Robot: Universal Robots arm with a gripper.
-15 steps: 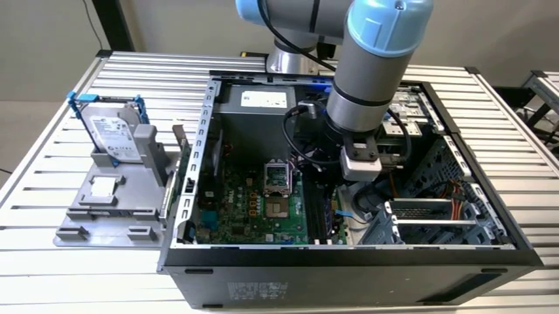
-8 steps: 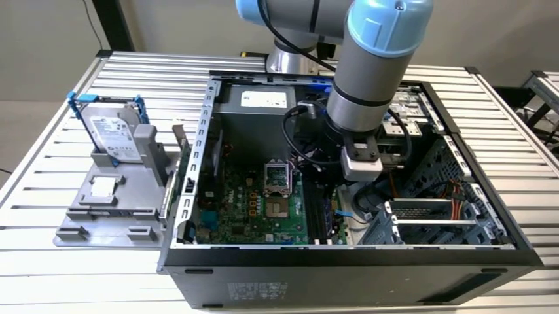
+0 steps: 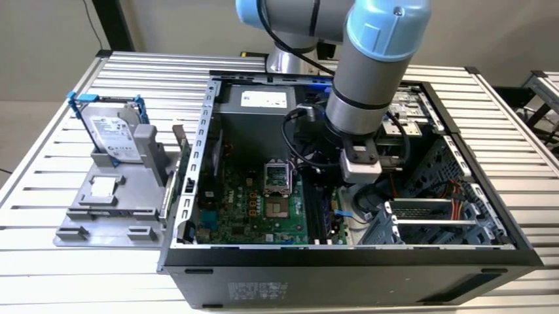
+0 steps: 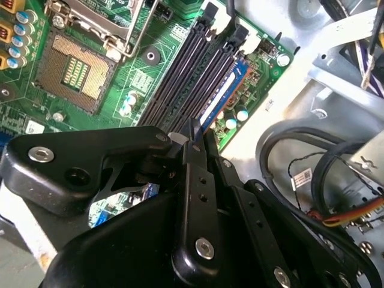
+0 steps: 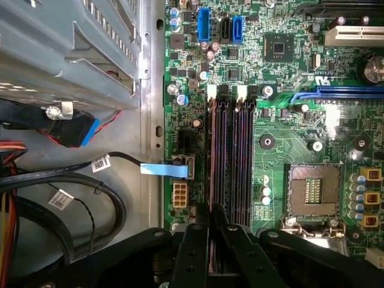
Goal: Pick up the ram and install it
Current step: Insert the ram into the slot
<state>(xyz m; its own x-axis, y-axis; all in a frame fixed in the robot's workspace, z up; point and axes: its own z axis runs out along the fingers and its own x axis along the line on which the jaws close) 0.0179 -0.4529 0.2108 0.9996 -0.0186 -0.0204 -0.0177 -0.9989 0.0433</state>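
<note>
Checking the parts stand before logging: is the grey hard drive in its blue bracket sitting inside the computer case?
No. In the exterior view the hard drive stands on the grey stand outside the computer case, toward that view's left.

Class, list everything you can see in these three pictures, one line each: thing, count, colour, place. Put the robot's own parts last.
Computer case: one, black, open on the slatted table.
Slatted table: one, silver, under everything.
Motherboard: one, green, on the case floor.
Processor socket: one, empty, silver-framed, beside the memory slots.
Memory slots: four, black, side by side on the motherboard.
Ram: one, dark blue, on edge in the outermost slot, running under the hand.
Hard drive: one, grey in a blue bracket, on the grey holder at the exterior view's left.
Grey holder: one, beside the case.
Cables: several, black, beside the board.
Arm: one, grey and light blue, reaching into the case.
Hand: one, black, at the memory slots.
</note>
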